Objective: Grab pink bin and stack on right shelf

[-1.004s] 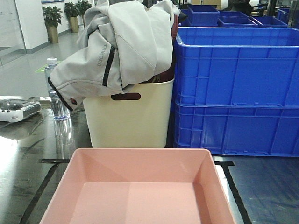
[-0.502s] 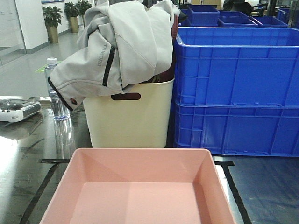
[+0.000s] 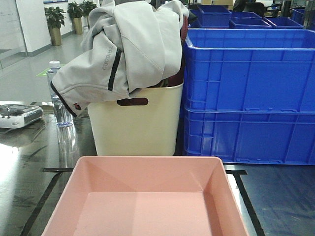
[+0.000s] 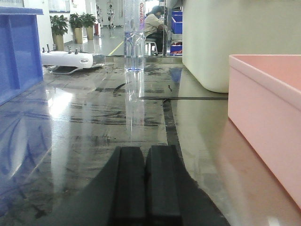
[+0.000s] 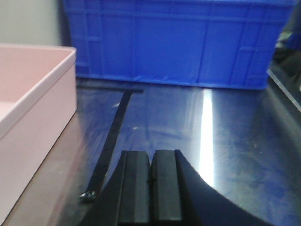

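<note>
Shelf top carries one pink bin, one cream bin, two stacked blue crates; left gripper and right gripper both clenched, empty.

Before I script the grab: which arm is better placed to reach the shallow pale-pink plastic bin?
Neither clearly. The left gripper has the pale-pink plastic bin on its right, the right gripper has it on its left; both shut and apart from it. A two-arm grab looks likeliest.

bare steel shelf top lies open either side of the pink bin; behind it the cream bin, blue crates and water bottle block passage.
</note>
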